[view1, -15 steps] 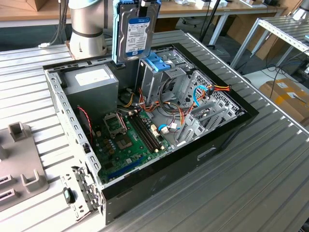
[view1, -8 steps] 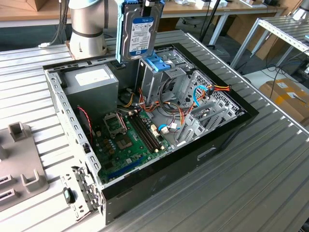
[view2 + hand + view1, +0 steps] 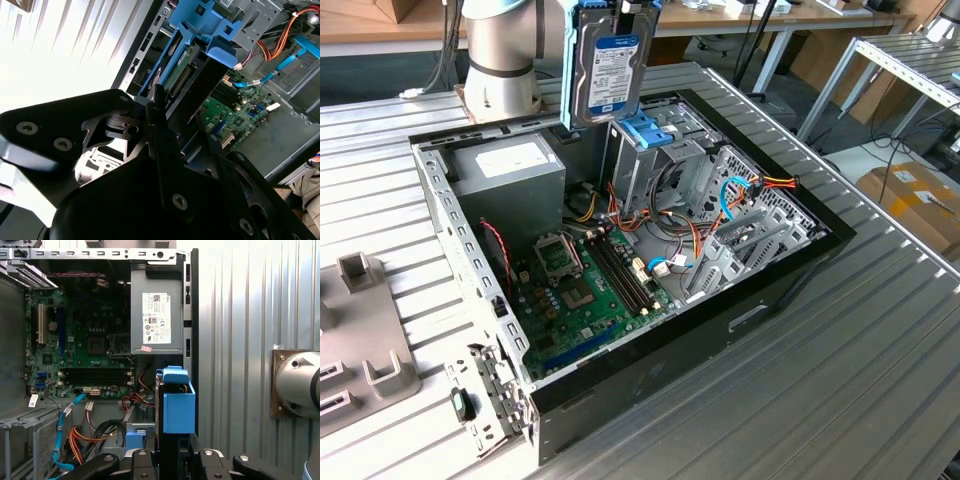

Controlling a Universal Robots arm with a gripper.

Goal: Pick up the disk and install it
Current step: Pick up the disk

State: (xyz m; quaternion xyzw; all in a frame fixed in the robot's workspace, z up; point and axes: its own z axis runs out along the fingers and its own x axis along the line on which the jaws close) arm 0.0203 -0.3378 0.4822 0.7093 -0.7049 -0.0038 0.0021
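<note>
The disk (image 3: 610, 65) hangs upright in the air above the back of the open computer case (image 3: 790, 270), its white label with a blue band facing the exterior view. It is just above and behind the metal drive cage with its blue bracket (image 3: 648, 132). In both wrist views I see the disk edge-on, with its light-blue rail (image 3: 178, 400) toward the camera and its connector end (image 3: 182, 80) pointing down at the case. My gripper (image 3: 172, 447) is shut on the disk's upper end, with one black finger on each flat side.
Inside the case lie the grey power-supply box (image 3: 510, 170), the green motherboard (image 3: 585, 290) and bundles of orange and blue cables (image 3: 740, 195). The arm's base (image 3: 500, 50) stands behind the case. A grey fixture (image 3: 360, 340) sits at the exterior view's left.
</note>
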